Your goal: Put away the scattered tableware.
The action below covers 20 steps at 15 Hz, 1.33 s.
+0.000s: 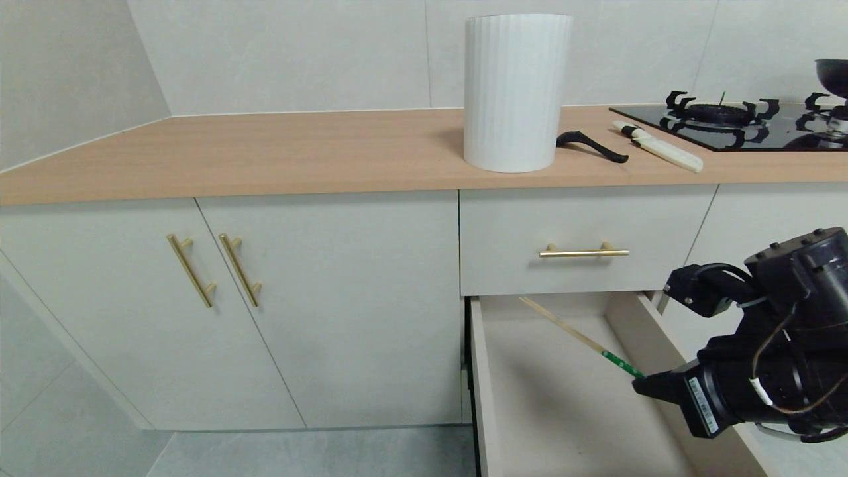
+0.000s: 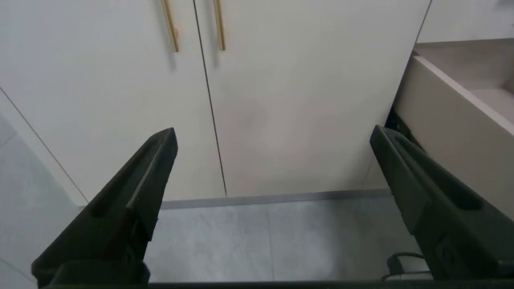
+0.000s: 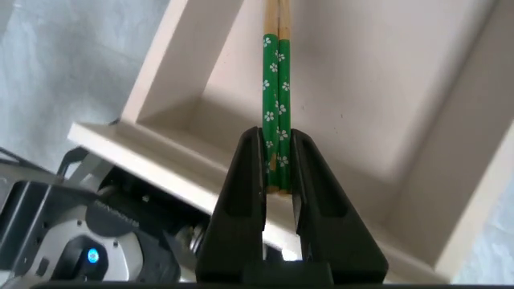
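Observation:
A pair of wooden chopsticks (image 1: 576, 336) with green flowered ends (image 3: 275, 96) hangs over the open lower drawer (image 1: 563, 391), tips pointing toward the drawer's back. My right gripper (image 3: 279, 164) is shut on their green end, at the drawer's right side (image 1: 646, 383). A black-handled utensil (image 1: 591, 145) and a white knife (image 1: 658, 146) lie on the wooden counter (image 1: 298, 149) to the right of a white ribbed canister (image 1: 513, 93). My left gripper (image 2: 273, 209) is open, low in front of the cabinet doors, with nothing between its fingers.
The closed upper drawer with a gold handle (image 1: 583, 252) sits just above the open one. Two cabinet doors with gold handles (image 1: 212, 268) are to the left. A black gas hob (image 1: 735, 122) occupies the counter's far right. Grey floor tiles (image 2: 265, 241) lie below.

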Available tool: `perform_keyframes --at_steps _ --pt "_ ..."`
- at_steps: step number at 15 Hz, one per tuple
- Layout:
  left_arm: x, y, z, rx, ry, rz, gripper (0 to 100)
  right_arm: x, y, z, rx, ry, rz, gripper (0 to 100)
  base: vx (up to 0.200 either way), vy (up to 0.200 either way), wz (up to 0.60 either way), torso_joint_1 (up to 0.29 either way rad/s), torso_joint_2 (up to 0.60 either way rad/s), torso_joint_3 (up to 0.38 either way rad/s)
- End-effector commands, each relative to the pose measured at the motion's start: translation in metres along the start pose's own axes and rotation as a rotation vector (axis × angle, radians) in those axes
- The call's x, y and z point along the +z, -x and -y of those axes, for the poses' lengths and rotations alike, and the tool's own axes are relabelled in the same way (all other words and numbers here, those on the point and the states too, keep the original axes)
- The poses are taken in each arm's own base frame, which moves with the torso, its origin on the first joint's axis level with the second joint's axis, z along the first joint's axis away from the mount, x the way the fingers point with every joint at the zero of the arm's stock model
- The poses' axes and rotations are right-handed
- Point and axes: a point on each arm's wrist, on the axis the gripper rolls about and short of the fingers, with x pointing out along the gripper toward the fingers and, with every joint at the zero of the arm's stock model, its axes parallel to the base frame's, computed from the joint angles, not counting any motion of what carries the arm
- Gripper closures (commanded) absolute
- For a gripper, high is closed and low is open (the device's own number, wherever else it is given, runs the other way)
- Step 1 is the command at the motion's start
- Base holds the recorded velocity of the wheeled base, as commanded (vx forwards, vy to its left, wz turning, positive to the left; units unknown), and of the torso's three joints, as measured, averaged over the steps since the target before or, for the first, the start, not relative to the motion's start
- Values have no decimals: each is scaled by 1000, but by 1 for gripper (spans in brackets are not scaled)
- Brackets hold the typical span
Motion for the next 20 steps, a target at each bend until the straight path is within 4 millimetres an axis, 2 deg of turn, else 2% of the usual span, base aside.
perform_keyframes --at_steps 1,3,5,8,10,11,12,14,16,20 --pt "0 0 0 0 0 -2 0 -1 -39 1 -18 -2 -70 100 0 0 0 0 0 0" --pt "0 0 0 0 0 0 0 2 -65 1 -26 -17 -78 100 0 0 0 0 0 0" --pt "0 0 0 0 0 -2 0 3 -80 2 -59 -50 -93 100 0 0 0 0 0 0" --pt "0 0 0 0 0 0 0 7 -111 -1 -88 -151 -136 100 0 0 0 0 0 0" --pt "0 0 0 -1 0 -2 0 8 -141 -8 -99 -254 -162 100 0 0 0 0 0 0" --pt "0 0 0 -1 0 0 0 7 -147 -9 -107 -270 -167 100 0 0 0 0 0 0" --pt "0 0 0 0 0 0 0 2 -166 -10 -135 -296 -159 100 0 0 0 0 0 0" --pt "0 0 0 -1 0 0 0 -4 -186 -12 -165 -327 -116 100 0 0 0 0 0 0" --pt "0 0 0 -1 0 0 0 -5 -198 -15 -189 -353 -74 100 0 0 0 0 0 0" --pt "0 0 0 -1 0 0 0 -16 -210 -20 -194 -335 -110 100 0 0 0 0 0 0"
